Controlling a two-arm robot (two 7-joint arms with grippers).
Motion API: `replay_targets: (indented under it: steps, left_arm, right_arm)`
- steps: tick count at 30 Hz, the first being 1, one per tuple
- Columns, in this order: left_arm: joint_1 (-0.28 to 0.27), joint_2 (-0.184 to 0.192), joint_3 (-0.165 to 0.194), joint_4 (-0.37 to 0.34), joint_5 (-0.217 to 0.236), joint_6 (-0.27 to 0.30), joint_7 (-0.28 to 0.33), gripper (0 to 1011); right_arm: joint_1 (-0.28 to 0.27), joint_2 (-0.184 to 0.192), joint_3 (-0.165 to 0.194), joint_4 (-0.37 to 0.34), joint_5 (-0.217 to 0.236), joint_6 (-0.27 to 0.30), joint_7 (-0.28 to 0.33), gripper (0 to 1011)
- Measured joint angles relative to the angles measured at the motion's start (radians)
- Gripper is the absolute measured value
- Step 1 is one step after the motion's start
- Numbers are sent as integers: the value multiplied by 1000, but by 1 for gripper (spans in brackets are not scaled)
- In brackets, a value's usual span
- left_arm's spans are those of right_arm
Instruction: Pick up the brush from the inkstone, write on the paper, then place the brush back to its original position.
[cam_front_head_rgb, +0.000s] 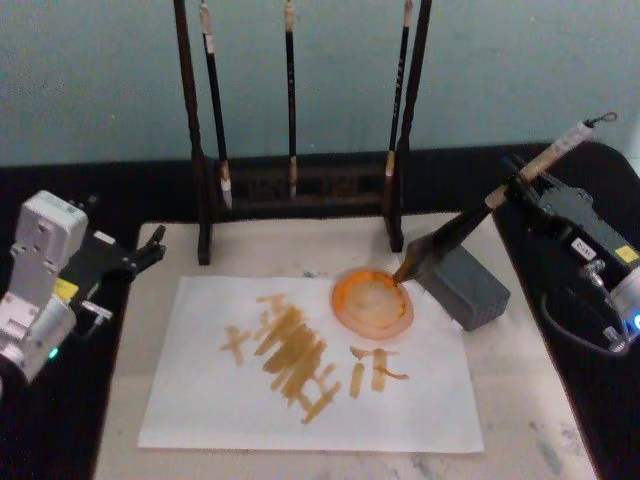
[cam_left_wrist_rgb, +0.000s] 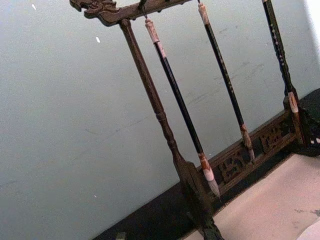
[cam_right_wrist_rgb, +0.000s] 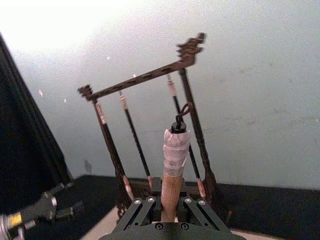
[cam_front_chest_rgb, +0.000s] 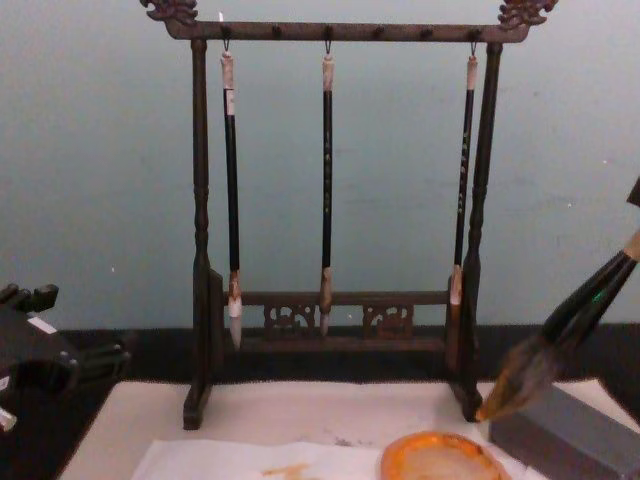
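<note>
**Right gripper** (cam_front_head_rgb: 512, 190): at the right of the scene, over the far right edge of the cream mat (cam_front_head_rgb: 520, 400). It is clenched on the brush (cam_front_head_rgb: 455, 232), its fingers gripping the tan upper handle below the taped end.

**Brush:** held tilted, with the handle end up and to the right and the bristles down and to the left. In the head view the tip sits at the far right rim of the orange dish (cam_front_head_rgb: 372, 300). In the chest view the tip hangs a little above that rim, in front of the grey block (cam_front_head_rgb: 470, 290).

**Paper** (cam_front_head_rgb: 200, 400): lies flat on the mat at centre. It carries orange strokes, and the dish stands on its far right part. The grey block sits just right of the dish.

**Left gripper** (cam_front_head_rgb: 148, 250): idle at the left edge of the mat, well apart from the paper, fingers spread and holding nothing.

**Rack** (cam_front_head_rgb: 300, 190): stands at the far side of the mat, with three thin brushes (cam_front_head_rgb: 290, 100) hanging from it.
</note>
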Motion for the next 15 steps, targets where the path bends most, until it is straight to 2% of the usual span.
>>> replay_targets:
  steps: [3, 4, 6, 9, 15]
  left_arm:
    - [0, 0, 0, 0, 0, 0, 0, 1009]
    - [0, 0, 0, 0, 0, 0, 0, 1010]
    - [0, 0, 0, 0, 0, 0, 0, 1010]
    - [0, 0, 0, 0, 0, 0, 0, 1010]
    - [0, 0, 0, 0, 0, 0, 0, 1010]
  right_arm:
    - [23, -11, 1, 36, 44, 23, 5, 160]
    - [42, -20, 2, 66, 78, 43, 8, 160]
    - [57, -28, 3, 91, 106, 60, 10, 160]
    - [96, -49, 6, 160, 182, 110, 12, 160]
    - [144, -71, 3, 247, 266, 175, 20, 158]
